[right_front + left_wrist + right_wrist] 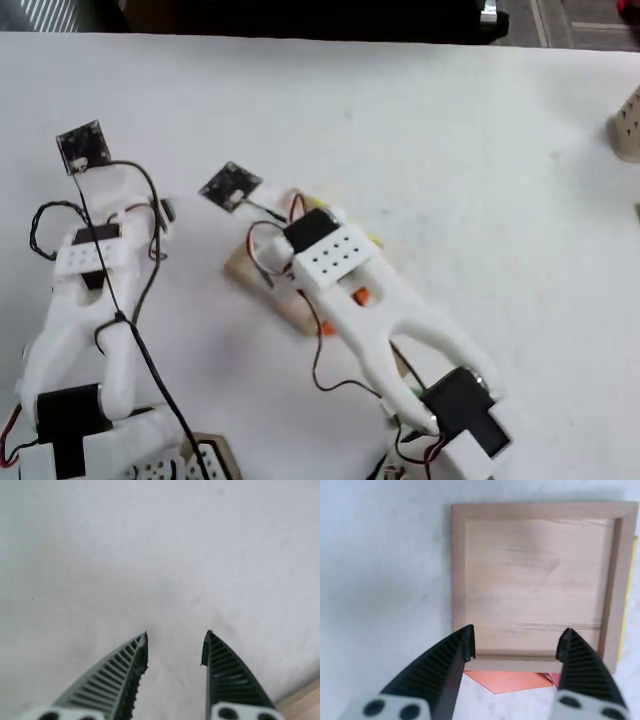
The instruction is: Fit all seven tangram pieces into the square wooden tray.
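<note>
White table under square wooden tray

Setting: robotics lab or hobby workroom. Evidence: plain white bench; two white plastic arms side by side, left arm and right arm, each with black motor blocks; bare circuit board at one wrist, second board at the other; exposed black cable and red wires; tiled floor beyond the far edge.
</note>
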### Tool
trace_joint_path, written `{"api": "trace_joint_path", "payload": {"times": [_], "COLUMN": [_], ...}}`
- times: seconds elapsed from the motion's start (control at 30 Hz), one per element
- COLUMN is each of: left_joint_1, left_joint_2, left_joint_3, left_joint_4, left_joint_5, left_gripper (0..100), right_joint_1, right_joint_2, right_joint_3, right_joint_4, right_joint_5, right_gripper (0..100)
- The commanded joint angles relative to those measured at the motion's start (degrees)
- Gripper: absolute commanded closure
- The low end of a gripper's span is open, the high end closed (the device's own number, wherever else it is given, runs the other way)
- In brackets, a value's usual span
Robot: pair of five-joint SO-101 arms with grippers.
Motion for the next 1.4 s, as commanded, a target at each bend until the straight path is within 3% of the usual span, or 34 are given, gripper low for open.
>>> {"api": "trace_joint_path", "payload": {"times": [0.0,0.23,0.33,0.47,0.73,0.93,1.03,1.17,1.37], "left_joint_1": [0.8,6.1,8.8,11.1,21.5,35.2,40.4,39.7,35.9], "left_joint_2": [-0.7,-0.9,-1.2,-5.0,-14.5,-13.7,-8.2,2.2,12.2], "left_joint_3": [-1.2,-0.8,-0.9,0.0,8.2,10.5,8.1,1.1,-8.9], "left_joint_4": [-1.1,1.8,4.3,6.9,6.3,-5.5,-7.1,-6.0,0.7], "left_joint_5": [-0.2,-1.7,-7.4,-10.9,-12.5,-12.0,-12.0,-12.1,-12.4], "left_gripper": [81,81,82,98,98,98,98,98,98], "right_joint_1": [2.9,18.1,26.8,35.1,54.5,58.2,61.5,65.0,65.5], "right_joint_2": [-2.9,-5.3,-7.4,-14.5,-31.3,-36.8,-37.0,-37.1,-37.0], "right_joint_3": [-2.6,0.6,3.3,9.0,32.7,45.9,49.1,53.5,53.8], "right_joint_4": [3.1,6.0,5.8,6.9,-2.5,-12.8,-17.8,-23.6,-24.9], "right_joint_5": [0.9,0.4,0.4,0.8,5.4,5.8,6.0,11.1,12.0], "right_gripper": [76.1,99.2,98.1,98.2,98.1,98.1,98.1,98.1,98.1]}}
